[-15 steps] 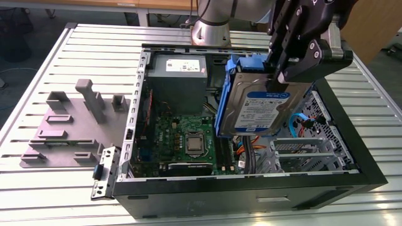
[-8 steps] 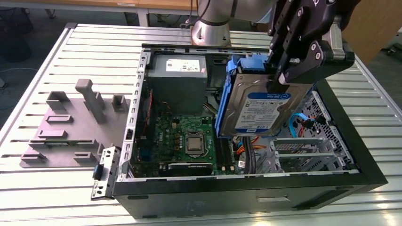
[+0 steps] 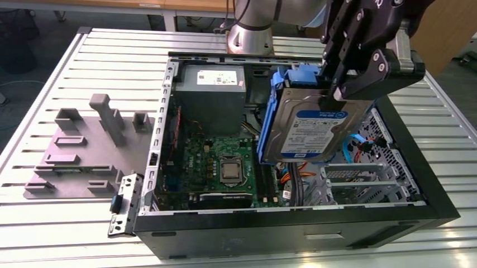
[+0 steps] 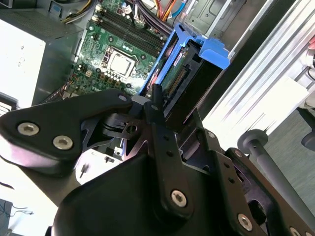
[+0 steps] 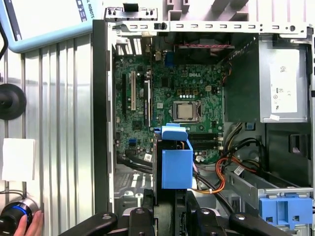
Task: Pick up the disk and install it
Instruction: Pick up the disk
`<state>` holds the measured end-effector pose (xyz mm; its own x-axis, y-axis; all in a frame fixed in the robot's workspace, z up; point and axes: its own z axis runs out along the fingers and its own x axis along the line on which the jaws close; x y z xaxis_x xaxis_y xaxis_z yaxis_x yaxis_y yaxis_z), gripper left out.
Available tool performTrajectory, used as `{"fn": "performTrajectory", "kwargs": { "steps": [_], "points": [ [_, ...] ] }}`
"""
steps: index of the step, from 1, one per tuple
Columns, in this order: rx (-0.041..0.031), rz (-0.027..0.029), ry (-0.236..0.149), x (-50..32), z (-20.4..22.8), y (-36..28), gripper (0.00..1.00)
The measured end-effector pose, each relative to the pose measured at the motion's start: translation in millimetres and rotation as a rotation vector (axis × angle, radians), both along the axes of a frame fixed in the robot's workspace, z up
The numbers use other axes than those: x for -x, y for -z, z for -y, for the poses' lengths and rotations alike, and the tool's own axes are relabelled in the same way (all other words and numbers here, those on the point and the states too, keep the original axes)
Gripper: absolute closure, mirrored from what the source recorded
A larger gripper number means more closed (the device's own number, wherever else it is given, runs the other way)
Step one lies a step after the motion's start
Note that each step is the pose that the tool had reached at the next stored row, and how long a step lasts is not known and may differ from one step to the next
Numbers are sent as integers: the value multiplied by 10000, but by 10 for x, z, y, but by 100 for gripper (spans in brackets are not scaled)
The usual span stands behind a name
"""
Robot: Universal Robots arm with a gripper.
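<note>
Resting on a ribbed metal table (image 3: 44, 234), the open black steel case (image 3: 298, 234) holds a green circuit board (image 3: 220, 162). The disk (image 3: 313, 131), flat silver metal in a blue plastic frame, stands near-upright over the case. My claw (image 3: 337, 95), reaching down at a slant, pinches its upper end; lower-edge contact unclear.

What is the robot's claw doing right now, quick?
Gripper: closed, holding the disk above the open computer case.
</note>
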<state>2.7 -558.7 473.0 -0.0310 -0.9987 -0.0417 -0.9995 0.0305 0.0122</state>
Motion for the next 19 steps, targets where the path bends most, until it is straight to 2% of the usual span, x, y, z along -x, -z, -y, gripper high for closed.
{"fn": "performTrajectory", "kwargs": {
  "steps": [6,9,19],
  "points": [
    [2,0,0,-124,1,4,65],
    [4,0,2,-180,17,4,65],
    [2,1,21,-266,134,16,65]
  ]
}}
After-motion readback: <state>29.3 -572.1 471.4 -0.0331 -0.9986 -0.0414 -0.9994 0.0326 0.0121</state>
